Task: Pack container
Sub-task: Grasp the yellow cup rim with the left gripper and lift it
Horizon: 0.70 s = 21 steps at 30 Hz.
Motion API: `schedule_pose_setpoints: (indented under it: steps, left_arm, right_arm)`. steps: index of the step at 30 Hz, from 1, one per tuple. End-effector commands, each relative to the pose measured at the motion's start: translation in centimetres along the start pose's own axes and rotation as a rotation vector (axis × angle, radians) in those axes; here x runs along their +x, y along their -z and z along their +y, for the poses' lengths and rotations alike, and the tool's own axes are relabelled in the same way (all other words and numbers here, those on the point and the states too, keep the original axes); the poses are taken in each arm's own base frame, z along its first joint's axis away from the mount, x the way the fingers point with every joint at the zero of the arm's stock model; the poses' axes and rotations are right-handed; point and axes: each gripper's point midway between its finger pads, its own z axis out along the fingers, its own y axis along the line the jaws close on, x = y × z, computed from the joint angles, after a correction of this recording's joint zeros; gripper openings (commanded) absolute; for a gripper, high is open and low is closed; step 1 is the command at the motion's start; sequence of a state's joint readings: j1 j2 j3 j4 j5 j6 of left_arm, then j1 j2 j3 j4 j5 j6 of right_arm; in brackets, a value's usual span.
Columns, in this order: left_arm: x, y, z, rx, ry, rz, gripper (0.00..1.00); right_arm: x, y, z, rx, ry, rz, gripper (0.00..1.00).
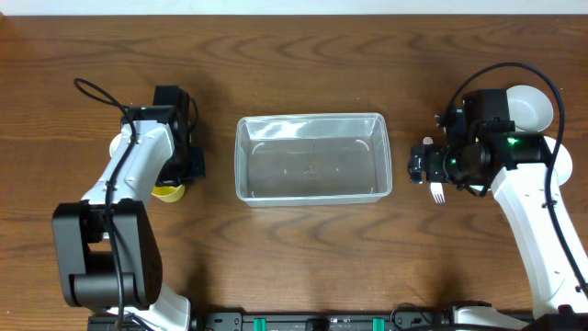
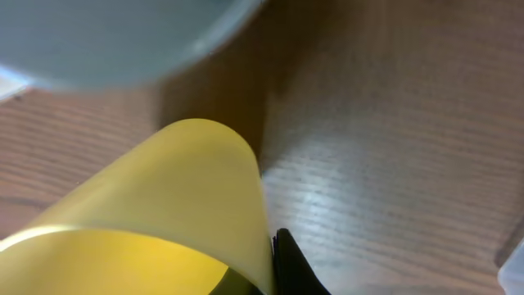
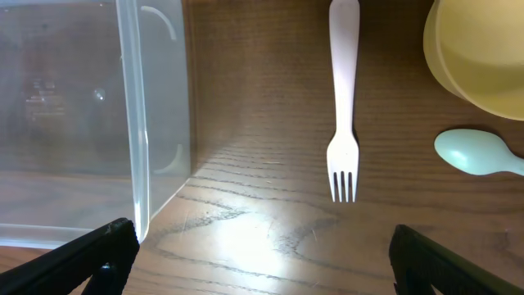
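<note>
The clear plastic container point(image 1: 375, 156) stands empty in the middle of the table, and its end wall shows in the right wrist view point(image 3: 135, 123). My left gripper point(image 1: 176, 176) is left of the container. In the left wrist view it point(image 2: 268, 264) is shut on the wall of a yellow cup point(image 2: 164, 205), one black finger outside the wall. The cup shows under the gripper from overhead point(image 1: 167, 192). My right gripper point(image 1: 421, 165) is open and empty point(image 3: 262, 262), right of the container, above a white plastic fork point(image 3: 344, 106) lying on the table point(image 1: 438, 194).
A white bowl point(image 1: 531, 108) sits at the far right; in the right wrist view a pale yellow point(image 3: 479, 49) cup shows. A pale green spoon point(image 3: 475, 153) lies beside it. A grey-white bowl point(image 2: 106, 37) sits behind the yellow cup at my left gripper.
</note>
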<state>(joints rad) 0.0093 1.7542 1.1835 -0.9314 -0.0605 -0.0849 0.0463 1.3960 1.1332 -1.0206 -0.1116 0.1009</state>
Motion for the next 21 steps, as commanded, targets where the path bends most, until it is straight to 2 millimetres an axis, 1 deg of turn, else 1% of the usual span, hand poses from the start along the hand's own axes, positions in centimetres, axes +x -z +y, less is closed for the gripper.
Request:
schedule_pose_setpoints:
  steps: [1, 4, 7, 9, 11, 13, 15, 16, 18, 19, 21]
  left_arm:
    - [0.4, 1.5, 0.0, 0.001, 0.004, -0.002, 0.06]
    - [0.2, 4.4, -0.6, 0.009, 0.002, -0.046, 0.06]
    - [-0.4, 9.1, -2.0, 0.035, -0.043, -0.165, 0.06]
    - [-1.0, 12.9, -3.6, 0.067, -0.085, -0.284, 0.06]
    - [-1.4, 16.4, -5.3, 0.105, -0.126, -0.397, 0.06]
    - [-1.7, 18.9, -7.1, 0.144, -0.169, -0.489, 0.06]
    - [-1.9, 20.1, -9.0, 0.174, -0.210, -0.547, 0.06]
    - [-1.9, 20.2, -9.8, 0.188, -0.229, -0.552, 0.06]
    - [-1.5, 19.7, -11.8, 0.233, -0.273, -0.529, 0.06]
    - [-1.3, 19.2, -13.0, 0.261, -0.300, -0.504, 0.06]
    - [-0.9, 18.0, -14.8, 0.282, -0.342, -0.458, 0.06]
  right_arm:
    - [-0.5, 0.4, -0.3, 0.011, 0.009, -0.016, 0.99]
    - [-0.5, 0.4, -0.3, 0.011, 0.009, -0.016, 0.99]
    - [-0.5, 0.4, -0.3, 0.011, 0.009, -0.017, 0.99]
    - [-0.6, 0.4, -0.3, 0.011, 0.009, -0.017, 0.99]
    - [-0.5, 0.4, -0.3, 0.011, 0.009, -0.016, 0.99]
    - [-0.5, 0.4, -0.3, 0.011, 0.008, -0.016, 0.99]
    - [-0.6, 0.4, -0.3, 0.011, 0.009, -0.017, 0.99]
    - [-0.5, 0.4, -0.3, 0.011, 0.009, -0.016, 0.99]
    - [-0.6, 0.4, -0.3, 0.011, 0.008, -0.017, 0.99]
    - [-0.6, 0.4, -0.3, 0.011, 0.008, -0.017, 0.99]
    - [-0.5, 0.4, -0.3, 0.011, 0.008, -0.016, 0.99]
